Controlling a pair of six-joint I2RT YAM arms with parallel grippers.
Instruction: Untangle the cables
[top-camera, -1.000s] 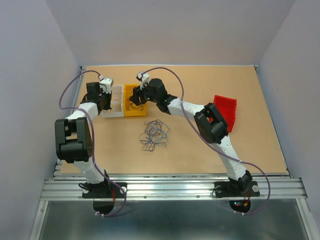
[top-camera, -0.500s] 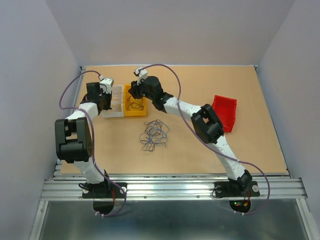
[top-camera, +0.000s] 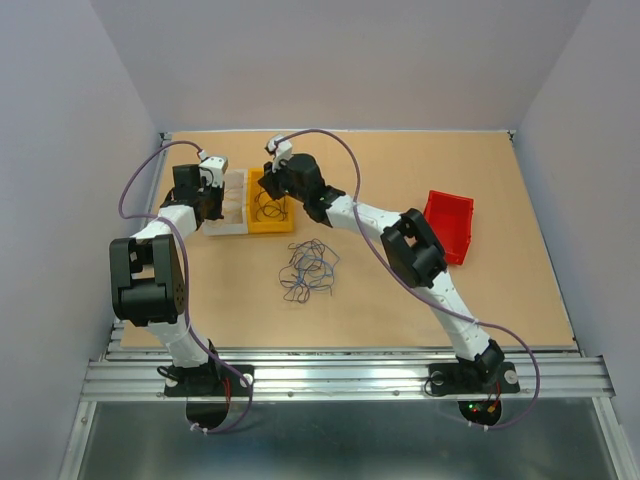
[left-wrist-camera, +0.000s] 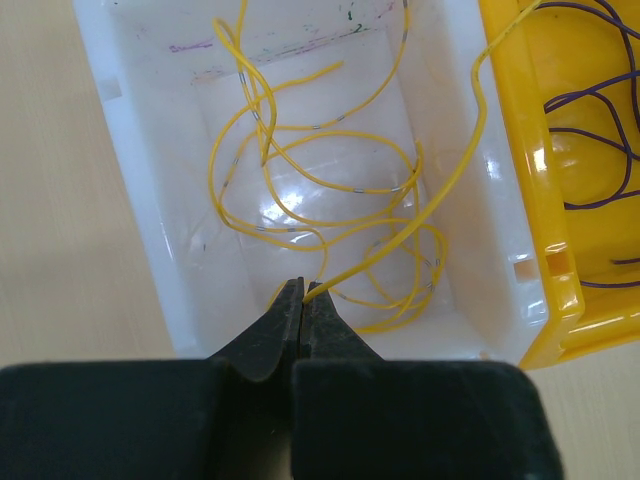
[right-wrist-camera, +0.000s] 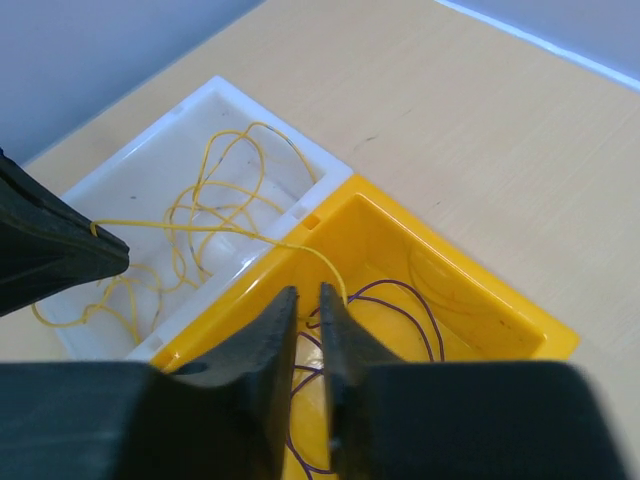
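Observation:
The cables (top-camera: 308, 270), a loose tangle of thin dark and blue wires, lie on the table in front of the bins. My left gripper (left-wrist-camera: 304, 293) is over the white bin (left-wrist-camera: 130, 200) and shut on a yellow wire (left-wrist-camera: 440, 205). That wire runs over the bin wall into the yellow bin (left-wrist-camera: 520, 150). My right gripper (right-wrist-camera: 308, 293) hangs over the yellow bin (right-wrist-camera: 470, 290) with its jaws a narrow gap apart. The yellow wire (right-wrist-camera: 250, 232) passes just outside its right finger. Purple wires (right-wrist-camera: 420, 305) lie in the yellow bin.
More yellow wire loops (left-wrist-camera: 300, 170) lie in the white bin. A red bin (top-camera: 450, 225) stands at the right of the table. In the top view the white bin (top-camera: 228, 200) and the yellow bin (top-camera: 270, 205) stand side by side at the back left.
My right gripper has moved a little toward the back over the yellow bin. The left arm and the tangle on the table have not moved.

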